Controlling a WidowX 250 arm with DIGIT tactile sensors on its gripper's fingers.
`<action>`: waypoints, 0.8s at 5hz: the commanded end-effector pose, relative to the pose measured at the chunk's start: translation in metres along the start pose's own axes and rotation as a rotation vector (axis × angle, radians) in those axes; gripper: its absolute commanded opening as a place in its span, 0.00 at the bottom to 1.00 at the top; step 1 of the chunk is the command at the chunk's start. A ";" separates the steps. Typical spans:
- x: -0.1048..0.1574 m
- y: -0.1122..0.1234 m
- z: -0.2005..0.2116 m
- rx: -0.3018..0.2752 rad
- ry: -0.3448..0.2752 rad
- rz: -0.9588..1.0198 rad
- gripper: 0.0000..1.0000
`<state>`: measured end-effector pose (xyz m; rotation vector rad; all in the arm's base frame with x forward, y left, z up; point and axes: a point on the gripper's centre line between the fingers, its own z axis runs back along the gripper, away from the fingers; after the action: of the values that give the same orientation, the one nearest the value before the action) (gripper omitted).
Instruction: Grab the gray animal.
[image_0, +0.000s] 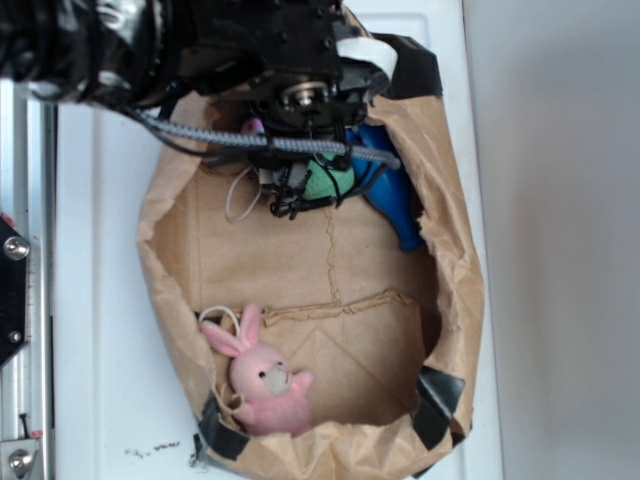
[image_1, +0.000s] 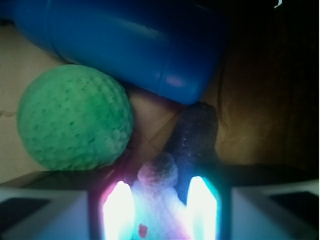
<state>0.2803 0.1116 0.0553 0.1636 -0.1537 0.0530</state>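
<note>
Between our hand's (image_1: 160, 210) glowing fingers (image_1: 119, 210) sat the gray animal (image_1: 162, 200), seemingly pinched; we judged squeezing firmly before lifting wise.

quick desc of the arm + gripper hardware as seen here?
Arm: black, glossy housings, a round metallic hub near the wrist. A gray braided cable and thin black wires run across it. Gripper: in the wrist view its fingers glare white, edged with pink and cyan.
</note>
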 end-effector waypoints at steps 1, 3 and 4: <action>0.011 0.014 0.029 0.008 -0.097 0.019 0.00; 0.010 0.011 0.037 -0.006 -0.119 0.008 0.00; 0.013 0.005 0.078 -0.097 -0.194 0.017 0.00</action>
<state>0.2793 0.0933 0.1136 0.0386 -0.2812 0.0451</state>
